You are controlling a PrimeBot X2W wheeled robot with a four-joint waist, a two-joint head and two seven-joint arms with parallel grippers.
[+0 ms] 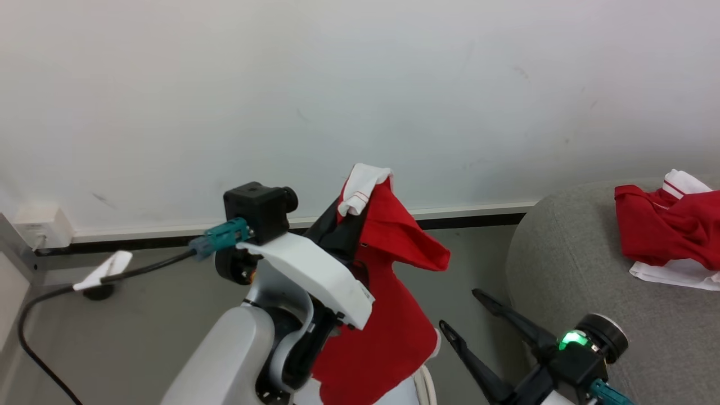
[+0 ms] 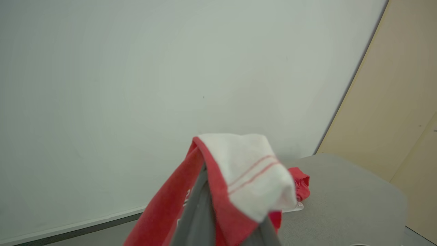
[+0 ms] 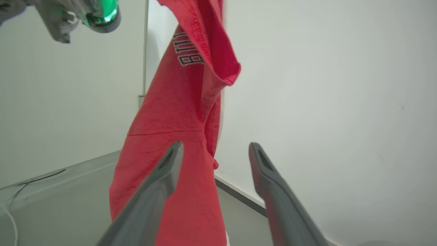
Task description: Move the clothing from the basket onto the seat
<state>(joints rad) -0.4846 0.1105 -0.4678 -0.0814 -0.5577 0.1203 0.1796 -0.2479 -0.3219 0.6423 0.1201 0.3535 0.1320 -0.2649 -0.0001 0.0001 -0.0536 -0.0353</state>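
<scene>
Your left gripper [image 1: 341, 223] is clamped shut on the top of a red shirt [image 1: 388, 315], just left of the head view's centre. The shirt's white striped trim is folded over the fingertips, and the rest hangs straight down in the air to the bottom edge. Your right gripper [image 1: 461, 309] sits at the lower right, jaws wide apart and holding nothing. In its wrist view the hanging shirt fills the space just beyond its left finger [image 3: 160, 184]; you cannot tell whether they touch. The grey sofa [image 1: 562, 270] curves in at the right side of the head view, well apart from the held shirt. Other red clothes [image 1: 664, 230] with a white piece already lie on it at the right edge. A black cable [image 1: 34, 315] trails over the grey floor [image 1: 140, 315] at the lower left. A plain white wall [image 1: 360, 84] covers the upper half.
</scene>
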